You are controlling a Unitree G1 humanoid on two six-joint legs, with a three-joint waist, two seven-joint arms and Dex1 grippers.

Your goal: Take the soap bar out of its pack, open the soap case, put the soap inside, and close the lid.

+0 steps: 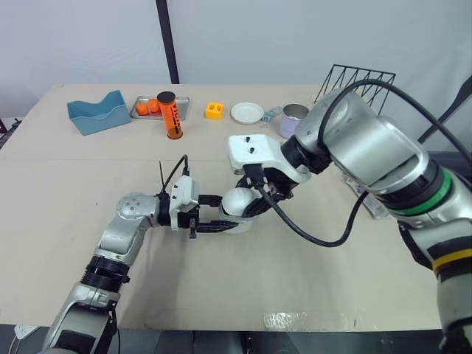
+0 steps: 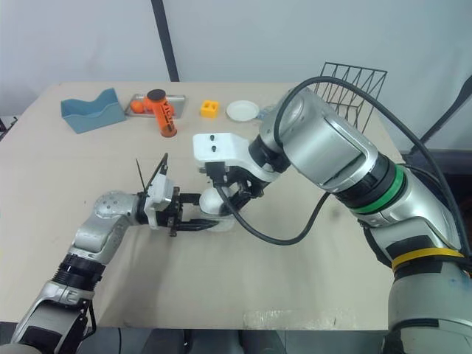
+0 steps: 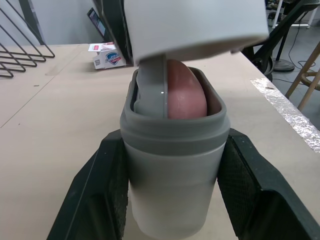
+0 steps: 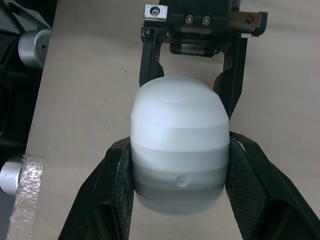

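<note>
Bench (image 1: pixel 221 295) under both arms, and everything that matters sits between them. My right claw (image 4: pixel 179 150) reaches in from above while my left claw (image 3: pixel 172 165) lies low along the bench facing it, so the two meet nose to nose.

Left claw is closed to the width of the soap case (image 3: pixel 172 200), one pad on each flank of the grey tub; I'd say that's the anchor, pinning it so it can't skate when I push.

Right claw is partly closed around the pale lid (image 4: pixel 175 115), a finger on each side, holding it over the mouth of the case just ahead of the left claw. On the side the left wrist sees, the lid looks raised rather than seated.

Soap (image 3: pixel 186 92) is in; pink, tucked inside the case between the left claw's fingers. The pack (image 3: pixel 107 56) lies well beyond the left claw, out of the way.

By my reading only the closing press is left.
</note>
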